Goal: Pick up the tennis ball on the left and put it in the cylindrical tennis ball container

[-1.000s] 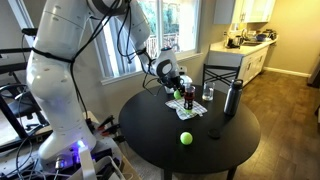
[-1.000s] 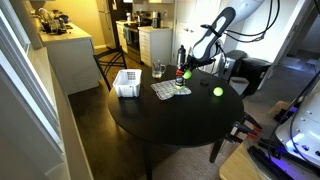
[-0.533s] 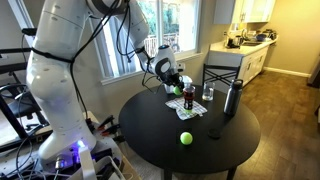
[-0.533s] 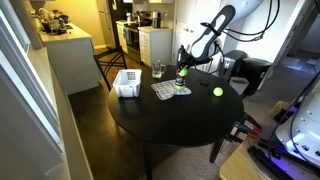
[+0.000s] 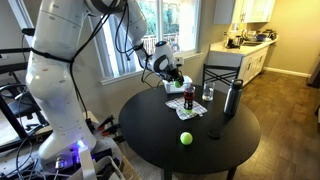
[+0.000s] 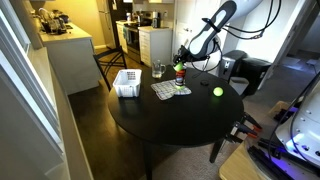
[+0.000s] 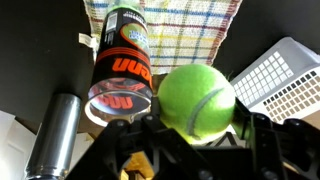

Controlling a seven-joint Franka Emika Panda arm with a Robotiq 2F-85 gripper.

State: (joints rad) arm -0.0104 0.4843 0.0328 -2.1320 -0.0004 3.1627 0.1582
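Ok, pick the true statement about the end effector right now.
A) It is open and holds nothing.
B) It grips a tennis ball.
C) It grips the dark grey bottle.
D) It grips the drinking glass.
B: in the wrist view the tennis ball sits clamped in the end effector, right beside the open mouth of the cylindrical tennis ball container.

Exterior view: distant, beside the robot base (image 5: 55, 95), facing over the table (image 5: 150, 125).
Exterior view: opposite side, facing the arm (image 6: 205, 35).
Wrist view: close above the cylindrical tennis ball container (image 7: 120, 70).
Shared: the table (image 6: 160, 118).
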